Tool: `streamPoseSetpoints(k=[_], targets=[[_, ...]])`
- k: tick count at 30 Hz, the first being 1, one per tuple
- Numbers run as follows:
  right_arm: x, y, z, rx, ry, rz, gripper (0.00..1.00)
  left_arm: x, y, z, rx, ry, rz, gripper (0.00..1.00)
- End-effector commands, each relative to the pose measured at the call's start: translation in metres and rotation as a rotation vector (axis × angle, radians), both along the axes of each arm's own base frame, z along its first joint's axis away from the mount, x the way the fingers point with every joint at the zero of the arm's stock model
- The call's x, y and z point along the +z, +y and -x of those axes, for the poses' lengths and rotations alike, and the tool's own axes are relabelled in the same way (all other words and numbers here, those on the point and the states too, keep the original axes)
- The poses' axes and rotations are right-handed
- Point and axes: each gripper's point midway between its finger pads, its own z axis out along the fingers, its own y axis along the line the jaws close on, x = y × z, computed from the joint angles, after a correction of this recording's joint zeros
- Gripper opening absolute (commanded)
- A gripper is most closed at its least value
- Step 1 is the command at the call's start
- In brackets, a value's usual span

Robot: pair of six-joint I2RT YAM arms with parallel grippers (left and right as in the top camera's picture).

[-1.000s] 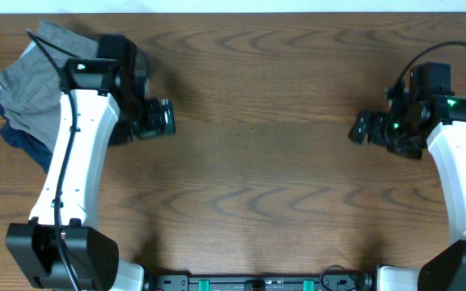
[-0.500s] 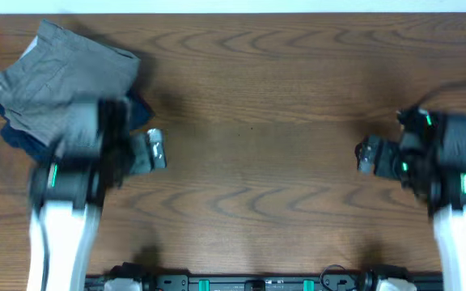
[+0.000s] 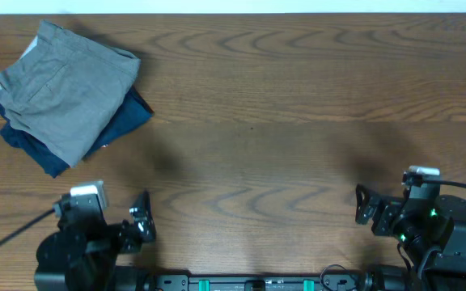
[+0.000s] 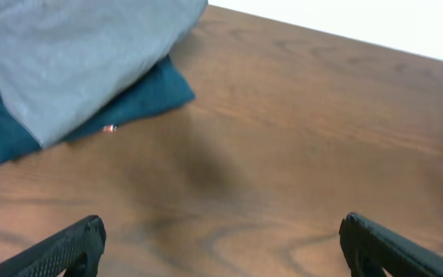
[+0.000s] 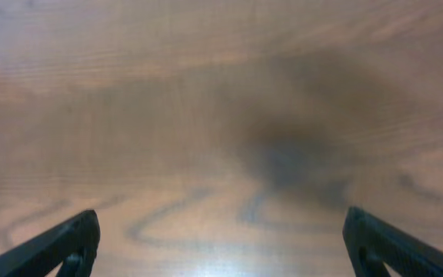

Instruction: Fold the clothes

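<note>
The grey-taupe clothes (image 3: 67,89) lie folded at the far left of the table, on top of a dark navy folded garment (image 3: 128,117). They also show in the left wrist view (image 4: 75,54), at the upper left. My left gripper (image 3: 140,226) is open and empty near the front left edge, well apart from the stack. In its own view the left gripper (image 4: 221,246) has only bare wood between its fingers. My right gripper (image 3: 364,208) is open and empty near the front right edge. In the right wrist view the right gripper (image 5: 221,242) frames bare wood.
The navy garment (image 4: 137,96) carries a small red tag (image 4: 109,128) at its near edge. The wooden table (image 3: 281,121) runs to a pale wall at the back. The arm bases sit along the front edge (image 3: 257,283).
Both arms have drawn back from mid-table to the front edge. The left arm has left the stack, which now lies fully uncovered. Both grippers stay open.
</note>
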Motion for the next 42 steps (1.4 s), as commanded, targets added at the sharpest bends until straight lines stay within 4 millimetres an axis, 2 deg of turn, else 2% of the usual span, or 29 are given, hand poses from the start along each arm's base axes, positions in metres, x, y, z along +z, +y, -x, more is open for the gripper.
streamPoseSetpoints(k=[1,4,8,14,17,20,25,30,34,39,42], targets=[[-0.012,0.0,0.01,-0.002,0.059,-0.004,0.99,-0.008,0.002,0.007,0.013,0.031,0.002,0.98],[-0.021,0.002,0.019,-0.002,0.111,-0.01,0.99,-0.018,0.002,0.014,0.013,0.083,-0.002,0.98],[-0.021,0.002,0.02,0.0,0.116,-0.014,0.99,-0.027,0.003,0.021,0.013,0.13,-0.006,0.98],[-0.021,0.002,0.02,0.0,0.112,-0.013,0.99,-0.03,0.003,0.023,0.013,0.143,-0.007,0.98],[-0.013,0.002,0.021,0.001,0.051,0.001,0.99,-0.03,0.003,0.023,0.013,0.143,-0.008,0.98],[-0.002,0.007,0.01,0.055,-0.065,0.028,0.99,-0.03,0.003,0.023,0.013,0.143,-0.008,0.98],[0.011,0.032,-0.017,0.226,-0.343,0.099,0.99,-0.03,0.003,0.023,0.013,0.143,-0.007,0.98],[0.018,0.04,-0.037,0.241,-0.602,0.121,0.99,-0.03,0.003,0.023,0.013,0.143,-0.008,0.98],[0.018,0.035,-0.049,0.201,-0.724,0.165,0.99,-0.03,0.003,0.023,0.013,0.143,-0.008,0.98],[0.014,0.032,-0.058,0.221,-0.81,0.3,0.99,-0.03,0.003,0.023,0.013,0.143,-0.008,0.98],[-0.002,0.033,-0.063,0.242,-0.822,0.359,0.99,-0.03,0.003,0.023,0.013,0.143,-0.008,0.98]])
